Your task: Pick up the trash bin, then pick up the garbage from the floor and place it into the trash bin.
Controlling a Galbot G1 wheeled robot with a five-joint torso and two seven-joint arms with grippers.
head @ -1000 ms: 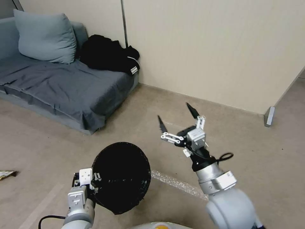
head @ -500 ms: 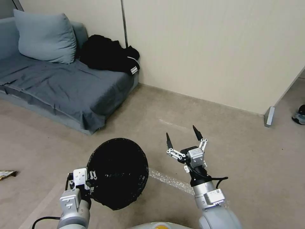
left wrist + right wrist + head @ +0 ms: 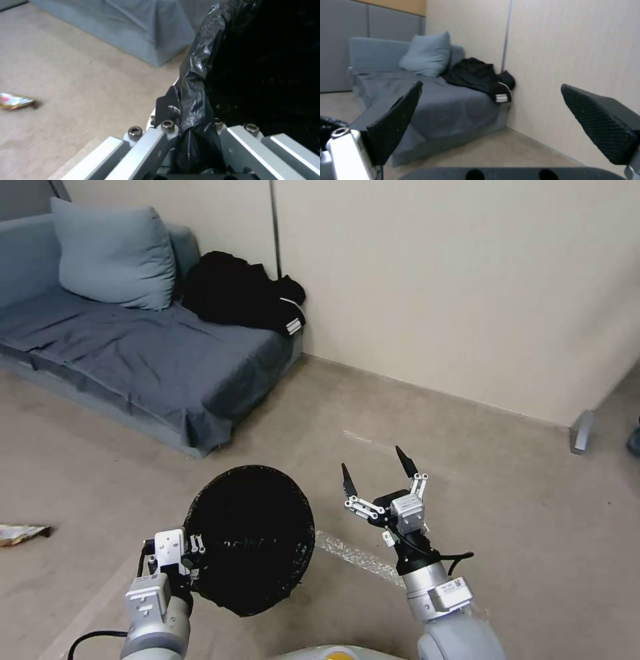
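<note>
The trash bin (image 3: 250, 537), its mouth lined with a glossy black bag, hangs above the floor in front of me. My left gripper (image 3: 190, 560) is shut on its near-left rim; in the left wrist view the fingers (image 3: 166, 112) clamp the bag-covered rim (image 3: 195, 100). My right gripper (image 3: 377, 473) floats open to the right of the bin, empty, its black fingertips (image 3: 396, 120) spread wide. One piece of garbage, a yellow and red wrapper (image 3: 20, 533), lies on the floor at far left, also seen as the wrapper (image 3: 15, 101) in the left wrist view.
A grey sofa (image 3: 133, 360) with a blue pillow (image 3: 113, 257) and black clothes (image 3: 243, 303) stands at the back left against the beige wall (image 3: 467, 280). A strip of clear tape (image 3: 357, 560) crosses the tan floor.
The right gripper dropped lower and drew back toward me, staying open. The bin stays held by the left gripper. The whole head view shifted slightly rightward, so the camera turned a little left.
</note>
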